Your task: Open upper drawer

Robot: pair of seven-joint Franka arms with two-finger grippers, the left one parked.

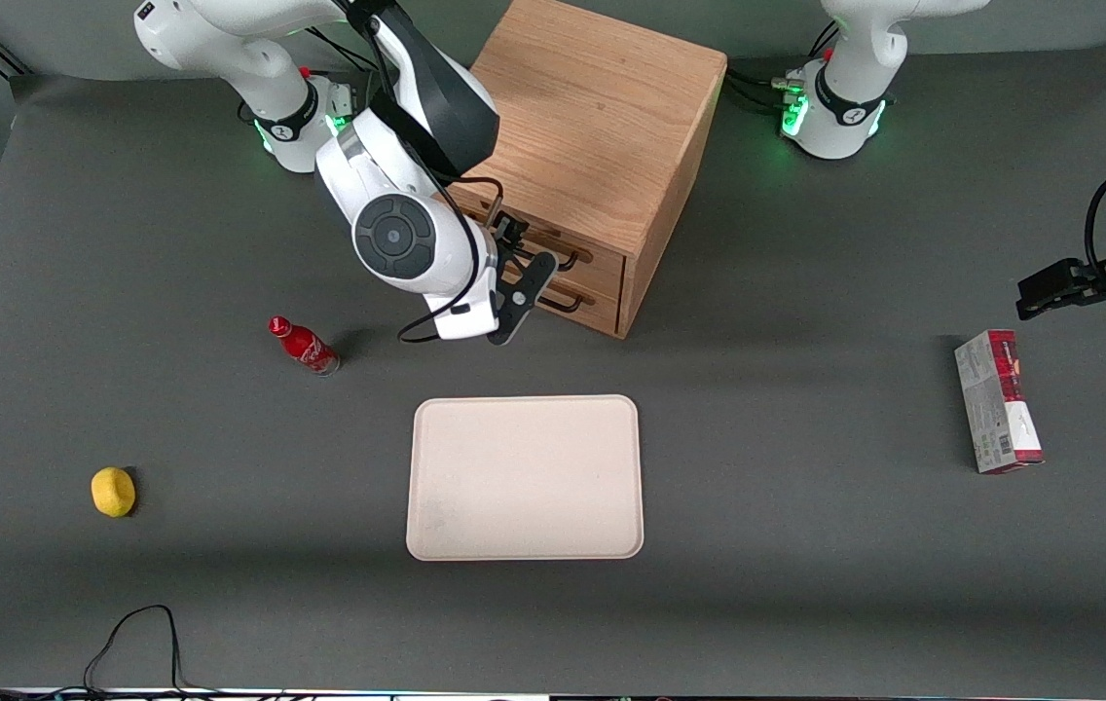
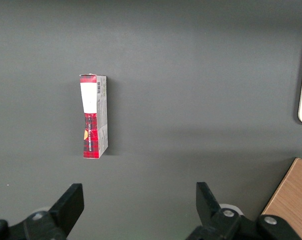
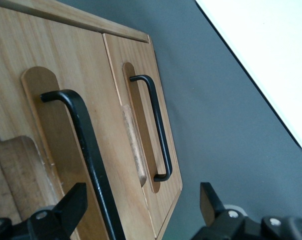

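The light oak cabinet (image 1: 592, 127) stands at the table's back with its two drawer fronts facing the tray. The upper drawer (image 1: 602, 265) sits level with the lower front, its thin black wire handle (image 3: 88, 145) running between my open fingers (image 3: 73, 202). My gripper (image 1: 526, 251) hangs right in front of that drawer. In the right wrist view the gripper (image 3: 141, 205) straddles the upper handle without closing on it. The lower drawer's handle (image 3: 158, 130) lies clear of the fingers.
A cream tray (image 1: 524, 477) lies in front of the cabinet, nearer the camera. Toward the working arm's end are a red bottle (image 1: 305, 346) standing upright and a yellow lemon (image 1: 113, 491). A red-and-grey box (image 1: 998, 401) lies toward the parked arm's end.
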